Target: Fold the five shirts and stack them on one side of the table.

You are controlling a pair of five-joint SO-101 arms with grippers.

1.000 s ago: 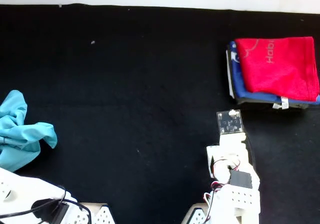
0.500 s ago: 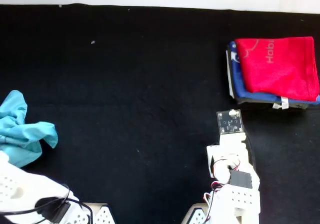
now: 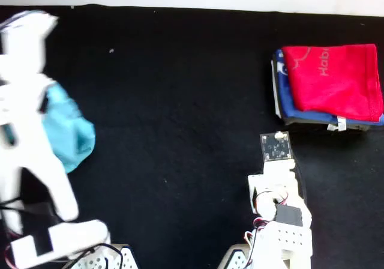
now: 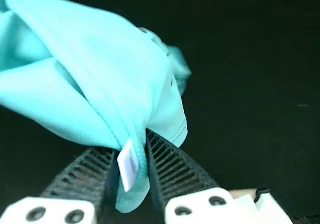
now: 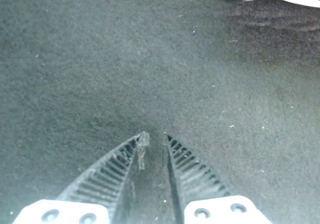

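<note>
Left gripper (image 4: 131, 149): clamped on a hem of the teal shirt (image 3: 69, 134), raised over the left side of the table (image 3: 180, 89).
Teal shirt: bunched and hanging, no clear long axis.
Right gripper (image 5: 156, 136): jaws nearly together, empty, low over the table.
Folded stack (image 3: 330, 83): far right, well apart from the teal shirt; right arm nearer.
</note>
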